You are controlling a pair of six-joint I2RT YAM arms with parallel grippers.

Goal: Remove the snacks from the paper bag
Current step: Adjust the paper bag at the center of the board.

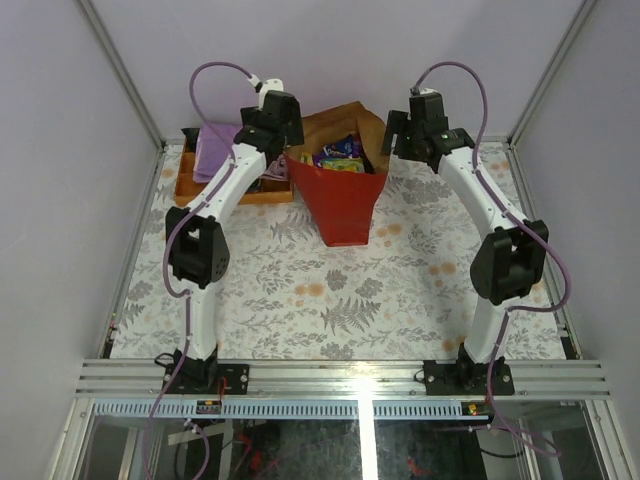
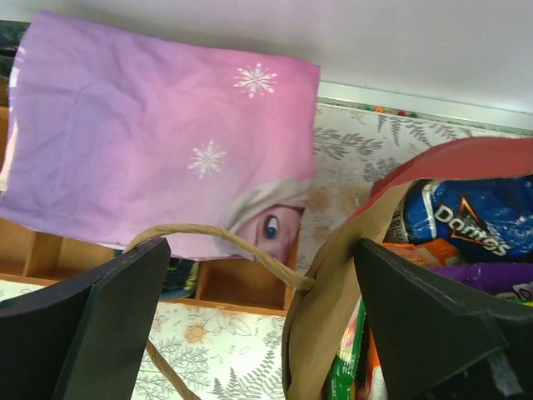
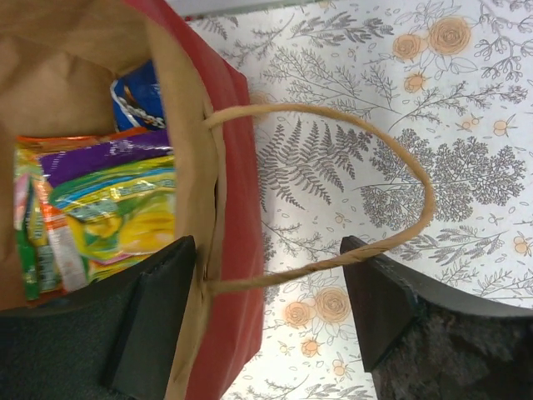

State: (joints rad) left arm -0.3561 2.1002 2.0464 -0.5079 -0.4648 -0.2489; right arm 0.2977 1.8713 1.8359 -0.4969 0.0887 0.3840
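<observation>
The paper bag stands upright at the back middle of the table, red outside and brown inside, with its mouth open. The snacks fill it: a blue chip bag, a green packet, a purple packet and a yellow-green one. My left gripper is open astride the bag's left wall, with that side's loop handle crossing the gap. My right gripper is open astride the right wall; one finger is inside the bag, and the handle runs across to the other finger.
A wooden box with compartments sits left of the bag, and a pink-purple cloth lies over it. A flowered cloth covers the table. Metal rails edge the near side, and walls close in behind.
</observation>
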